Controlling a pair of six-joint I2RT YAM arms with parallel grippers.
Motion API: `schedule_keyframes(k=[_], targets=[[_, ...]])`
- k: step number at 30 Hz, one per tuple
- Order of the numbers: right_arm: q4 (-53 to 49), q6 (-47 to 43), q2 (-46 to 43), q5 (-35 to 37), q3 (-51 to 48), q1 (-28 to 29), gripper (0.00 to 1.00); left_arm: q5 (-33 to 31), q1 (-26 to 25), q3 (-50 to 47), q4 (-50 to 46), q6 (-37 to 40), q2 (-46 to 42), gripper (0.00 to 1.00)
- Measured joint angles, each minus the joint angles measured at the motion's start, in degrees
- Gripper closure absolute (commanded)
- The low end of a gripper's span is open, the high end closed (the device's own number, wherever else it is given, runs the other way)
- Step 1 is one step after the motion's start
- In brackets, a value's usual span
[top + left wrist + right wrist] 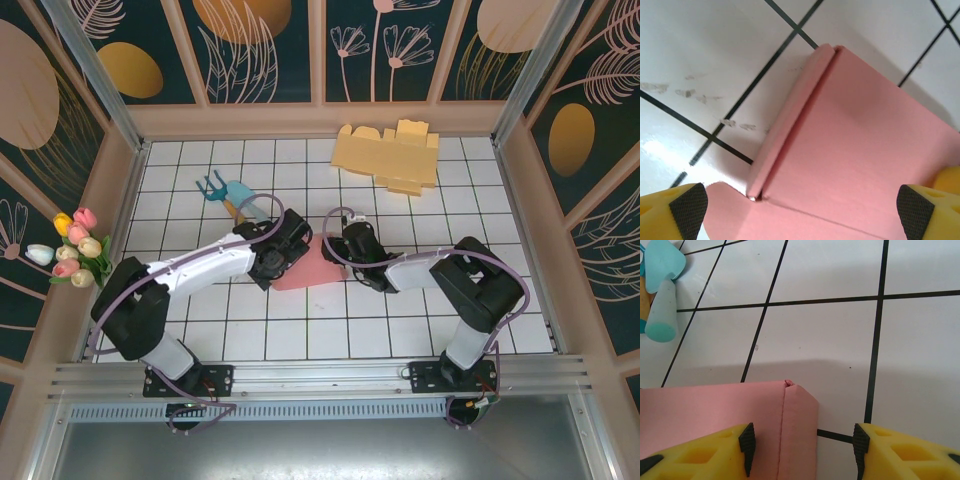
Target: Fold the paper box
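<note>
Box: the pink paper box is found mid-table on the white tiled table, right between the two arms.
Left gripper: the left gripper is held low over the box, fingers spread wide, nothing pinched.
Right gripper: the right gripper is placed astride the box's end, pads parted and clear of the narrow flap on both sides.
Done: one narrow flap is seen turned over along its crease, lying against the main panel.
Left to do: the box is judged mostly formed; walls are already raised, but the tab near the left pad is not tucked.
Progress: a late stage, by the look of it.
Nearby: a yellow flat carton is parked at the far edge, well apart; blue tools lie off to the left.
</note>
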Motion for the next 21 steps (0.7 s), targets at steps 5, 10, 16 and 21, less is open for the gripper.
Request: schedule_keyframes(k=[5,10,16,21], targets=[[1.11,0.44,-0.26,-0.31,-0.94,0.00,0.43,1.25,-1.55,-1.75,2.34,-2.82,-0.63,0.02],[1.70,0.55,-0.72,-0.87,-1.81,0.00,0.43,1.46,-2.03,-2.45,2.69,-4.85,-0.52,0.02],[2.08,0.59,-0.74,-1.05,-2.03,0.00,0.43,1.44,-2.03,-2.49,2.95,-5.64,0.59,0.02],[2.56,0.72,-0.74,-1.07,-2.34,0.00,0.43,-0.90,-2.05,-1.88,1.75,-4.92,2.36,0.01]])
